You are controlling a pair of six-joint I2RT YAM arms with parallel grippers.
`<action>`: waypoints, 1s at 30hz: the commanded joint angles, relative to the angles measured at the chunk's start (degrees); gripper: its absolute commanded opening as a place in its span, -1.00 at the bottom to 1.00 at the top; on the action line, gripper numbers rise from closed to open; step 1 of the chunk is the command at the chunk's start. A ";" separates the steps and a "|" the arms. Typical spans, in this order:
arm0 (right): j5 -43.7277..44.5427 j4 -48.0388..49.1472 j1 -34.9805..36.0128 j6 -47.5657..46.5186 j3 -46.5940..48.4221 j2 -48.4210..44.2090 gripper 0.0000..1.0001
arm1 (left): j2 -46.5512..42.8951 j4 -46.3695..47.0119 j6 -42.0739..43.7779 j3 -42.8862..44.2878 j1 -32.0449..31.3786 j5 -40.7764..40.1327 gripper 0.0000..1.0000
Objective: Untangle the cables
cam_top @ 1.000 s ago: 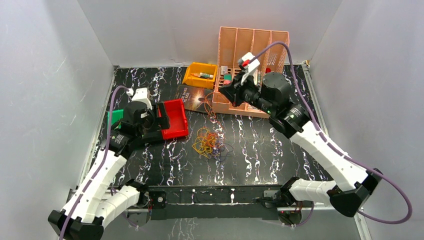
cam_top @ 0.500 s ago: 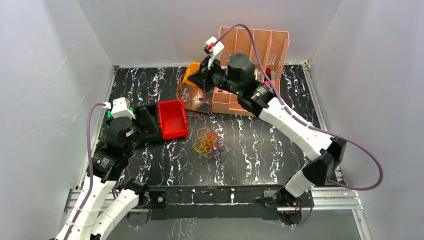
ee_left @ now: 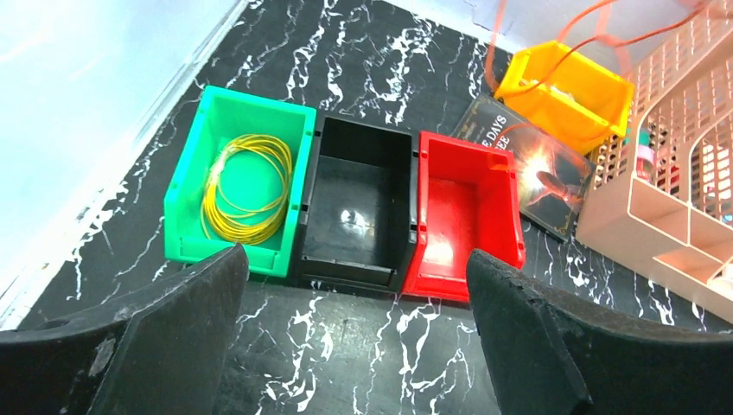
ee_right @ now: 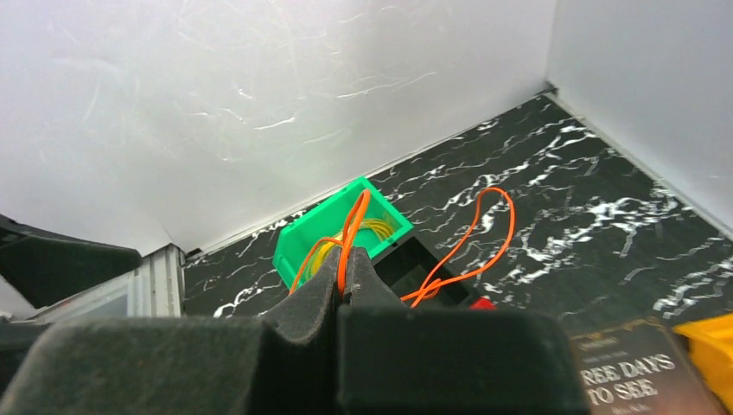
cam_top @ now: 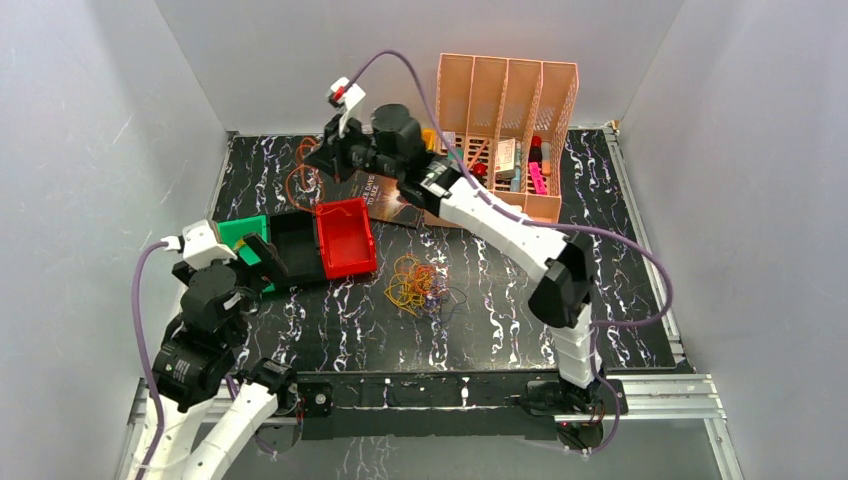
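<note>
While the left hand gapes wide, an orange cable sits pinched in the right hand.

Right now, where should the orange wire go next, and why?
Probably lower the right gripper toward the black bin: it holds the orange wire in the air, the green bin already has a yellow coil, and the black one looks empty.

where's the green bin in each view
top external: green bin at the left, mid-height.
left wrist: upper left, yellow cable coiled inside.
right wrist: centre, behind the orange cable pinched in the right gripper.
shared landmark: the black bin right beside it.
</note>
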 commanded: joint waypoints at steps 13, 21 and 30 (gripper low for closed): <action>1.70 10.88 5.11 4.52 9.72 16.90 -1.00 | -3.48 -7.10 0.46 4.93 0.32 -3.69 0.97; 4.28 13.71 4.95 4.02 9.10 20.54 -1.00 | -2.95 -7.27 -1.20 3.85 0.31 -2.39 0.97; 2.07 13.08 4.74 4.46 3.04 18.70 -1.00 | -1.70 -6.91 -1.73 2.81 0.27 -1.68 0.97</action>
